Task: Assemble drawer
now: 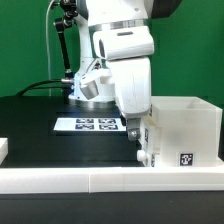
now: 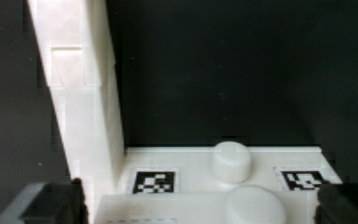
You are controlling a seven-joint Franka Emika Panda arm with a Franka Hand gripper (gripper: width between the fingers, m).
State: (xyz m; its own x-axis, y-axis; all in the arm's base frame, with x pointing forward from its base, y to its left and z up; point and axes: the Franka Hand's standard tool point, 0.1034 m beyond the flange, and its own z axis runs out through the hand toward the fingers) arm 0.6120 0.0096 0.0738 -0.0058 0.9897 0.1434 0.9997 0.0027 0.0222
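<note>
- The end effector [image 1: 140,128] hangs low at the near corner of the drawer box [image 1: 185,125], on the side toward the exterior view's left; its fingers [image 2: 51,203] are spread apart and grip nothing that shows.
- In the wrist view, a white side panel [image 2: 78,100] runs lengthwise away from the camera, standing on edge, and it sits just inside one fingertip rather than centred in the gap.
- A tagged front panel [image 2: 229,180] with two rounded knobs [image 2: 231,160] lies directly below, between the two fingertips.
- I judge the coming move depends on this offset: the panel's long axis runs across the line between the fingertips, so closing on it would need a small sideways shift first.
- Counted: one arm, one drawer box, two knobs, two tags beside the knobs, one marker board [image 1: 88,125] flat on the black worktop [image 1: 40,130].
</note>
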